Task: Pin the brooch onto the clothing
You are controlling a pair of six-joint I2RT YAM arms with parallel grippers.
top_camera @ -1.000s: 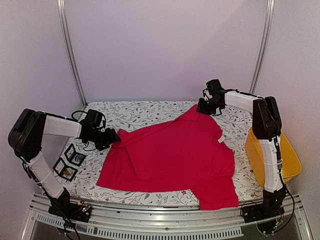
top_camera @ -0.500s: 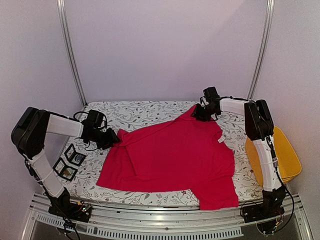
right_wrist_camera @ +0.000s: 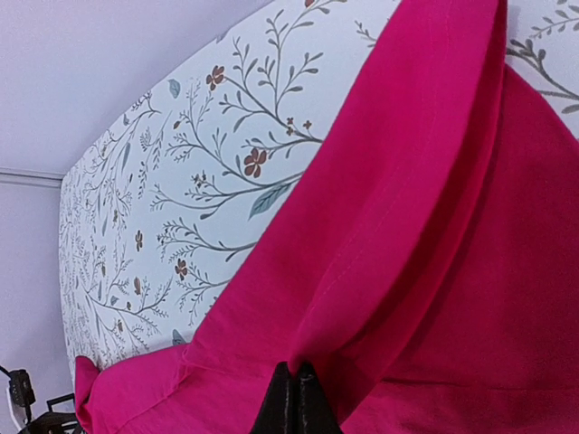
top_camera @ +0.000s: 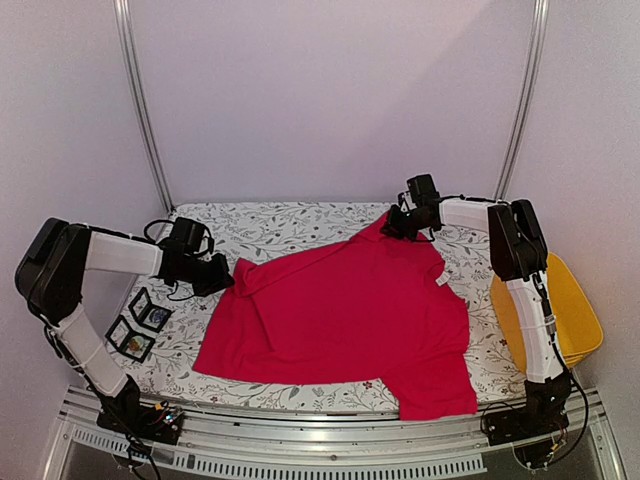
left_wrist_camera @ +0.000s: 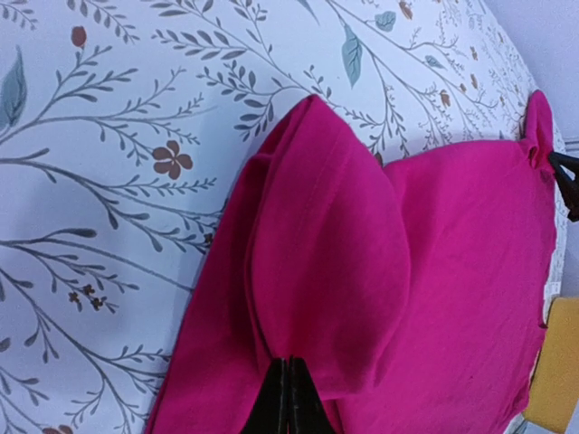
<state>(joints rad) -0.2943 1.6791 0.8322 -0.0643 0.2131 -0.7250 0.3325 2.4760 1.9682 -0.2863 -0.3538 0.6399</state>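
The clothing, a bright red T-shirt, lies spread on the floral tablecloth, with a small white label near its right side. My left gripper is at the shirt's left corner. In the left wrist view, this gripper is shut on a raised fold of red cloth. My right gripper is at the shirt's far corner. The right wrist view shows it shut on a pinched fold of the shirt. I cannot make out the brooch.
Two small black open cases lie on the cloth at the left, beside the left arm. A yellow bin stands off the table's right edge. Metal frame posts rise at the back corners.
Both grippers have closed on the red shirt. The right gripper moved a little left onto the shirt's far corner. The left arm has barely shifted.
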